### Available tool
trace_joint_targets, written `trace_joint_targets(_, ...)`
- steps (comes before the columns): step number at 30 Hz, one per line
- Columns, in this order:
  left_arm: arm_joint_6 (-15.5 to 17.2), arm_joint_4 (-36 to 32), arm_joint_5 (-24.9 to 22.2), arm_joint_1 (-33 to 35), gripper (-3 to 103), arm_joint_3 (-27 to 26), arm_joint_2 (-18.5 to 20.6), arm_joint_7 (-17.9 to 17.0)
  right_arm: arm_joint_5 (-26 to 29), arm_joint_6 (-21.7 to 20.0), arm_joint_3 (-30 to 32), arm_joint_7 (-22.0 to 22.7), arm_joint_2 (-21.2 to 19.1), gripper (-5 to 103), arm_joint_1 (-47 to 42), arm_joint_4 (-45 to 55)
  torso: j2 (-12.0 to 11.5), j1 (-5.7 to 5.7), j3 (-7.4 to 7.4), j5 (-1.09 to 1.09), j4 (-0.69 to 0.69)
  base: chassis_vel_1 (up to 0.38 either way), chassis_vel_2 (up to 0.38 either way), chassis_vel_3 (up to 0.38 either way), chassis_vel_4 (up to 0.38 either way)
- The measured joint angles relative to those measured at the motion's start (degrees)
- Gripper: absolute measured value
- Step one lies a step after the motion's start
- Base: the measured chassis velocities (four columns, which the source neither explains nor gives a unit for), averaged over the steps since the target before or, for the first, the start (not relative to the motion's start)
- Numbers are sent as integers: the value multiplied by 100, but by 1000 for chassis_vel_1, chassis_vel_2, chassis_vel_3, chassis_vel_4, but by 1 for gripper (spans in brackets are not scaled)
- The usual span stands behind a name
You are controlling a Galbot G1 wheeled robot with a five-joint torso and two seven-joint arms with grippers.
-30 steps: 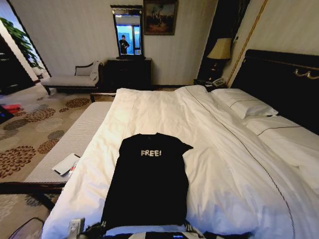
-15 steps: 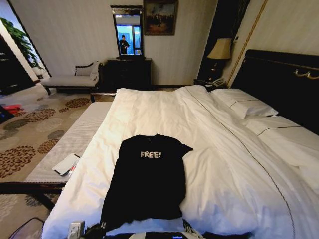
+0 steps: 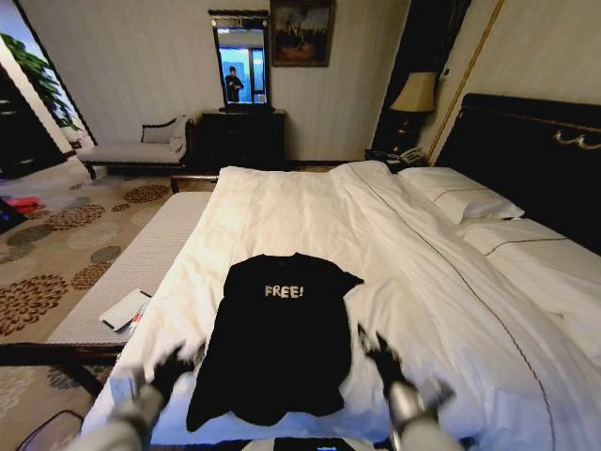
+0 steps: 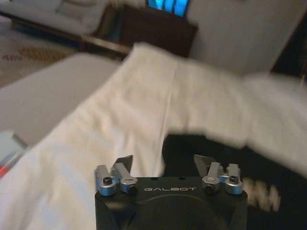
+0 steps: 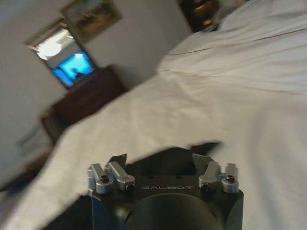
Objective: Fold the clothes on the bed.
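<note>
The clothes, a black T-shirt (image 3: 282,338) with white lettering, lie flat on the near part of the white bed (image 3: 282,207), collar pointing away from me. My left gripper (image 3: 174,362) hovers just left of the shirt's lower half, open and empty. My right gripper (image 3: 376,346) hovers just right of it, also open. The left wrist view has my left gripper (image 4: 163,160) spread over white duvet with the dark shirt (image 4: 268,167) beside it. In the right wrist view my right gripper (image 5: 158,158) points at the shirt's edge (image 5: 168,155).
A grey bench (image 3: 131,268) runs along the bed's left side with a flat white device (image 3: 124,310) on it. Pillows (image 3: 465,197) and a dark headboard (image 3: 535,150) are at right. A chaise (image 3: 141,146), dresser (image 3: 242,132) and lamp (image 3: 415,94) stand against the far wall.
Both arms have come up from the bottom edge, and the grippers now flank the shirt's lower half. The shirt's hem looks more rumpled; the shirt itself has hardly shifted.
</note>
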Motion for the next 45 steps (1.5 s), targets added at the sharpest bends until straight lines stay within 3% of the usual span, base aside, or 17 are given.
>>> trace_joint_targets(1,0,0,0,0,74,0,0,0,0,0,0,0,0,74,0,0,0,0,0,0,0,0,0,0,0)
trace_joint_targets(2,-80,0,-140,-130,78,-177,-59,82,401,-113,-25,-255,2,74,403,-267,-1,1,0,1,-1,0,0,0,0)
trace_joint_targets(3,-180,-1,-204,-190,84,-350,-112,144,730,-200,-84,-446,3,85,773,-548,-1,1,0,1,-1,0,0,0,0)
trace_joint_targets(5,-252,-2,-323,-240,89,-527,-154,168,939,-242,-167,-573,15,85,1110,-846,0,1,0,2,0,0,0,0,0)
trace_joint_targets(6,-287,-9,-456,-309,94,-678,-180,167,1059,-259,-234,-678,29,95,1351,-1095,0,0,0,1,0,0,0,0,0)
trace_joint_targets(7,-287,-9,-456,-309,94,-678,-180,167,1059,-259,-234,-678,29,95,1351,-1095,0,0,0,1,0,0,0,0,0)
trace_joint_targets(9,-306,-24,-1035,-589,100,-1081,-216,95,1277,-277,-397,-857,80,100,1787,-1650,0,-2,-1,0,-2,0,0,0,0)
trace_joint_targets(10,-297,-24,-1341,-791,100,-1251,-217,24,1373,-287,-461,-866,112,100,1939,-1869,0,-2,-1,1,-2,0,0,0,0)
trace_joint_targets(21,-230,-16,-2537,-1911,100,-2177,53,-134,1539,-430,-633,-521,299,100,2308,-2692,1,-3,-2,0,-4,0,0,0,0)
trace_joint_targets(35,-130,-6,-2456,-1762,100,-2144,-95,-244,1631,-516,-720,-657,544,103,2304,-3329,1,-3,-2,0,-2,0,0,0,0)
trace_joint_targets(37,-129,-5,-2432,-1699,100,-2198,-108,-245,1614,-499,-722,-778,568,94,2323,-3455,1,-3,-2,0,-3,0,0,0,0)
trace_joint_targets(39,-129,-5,-2428,-1672,100,-2228,-111,-247,1602,-487,-722,-828,573,94,2332,-3503,1,-3,-2,0,-3,0,0,0,0)
trace_joint_targets(40,-129,-4,-2425,-1637,100,-2266,-115,-250,1592,-462,-722,-885,575,84,2344,-3559,1,-3,-2,0,-3,0,0,0,0)
trace_joint_targets(43,-129,-3,-2422,-1584,100,-2322,-124,-258,1588,-424,-722,-967,570,84,2364,-3635,1,-3,-2,1,-3,0,0,0,0)
trace_joint_targets(44,-129,-3,-2422,-1562,100,-2341,-134,-263,1587,-403,-718,-1010,564,73,2374,-3671,2,-3,-2,0,-3,0,0,0,0)
trace_joint_targets(45,-129,-3,-2416,-1545,100,-2349,-143,-264,1587,-393,-716,-1035,559,73,2380,-3692,1,-3,-2,0,-3,0,0,0,0)
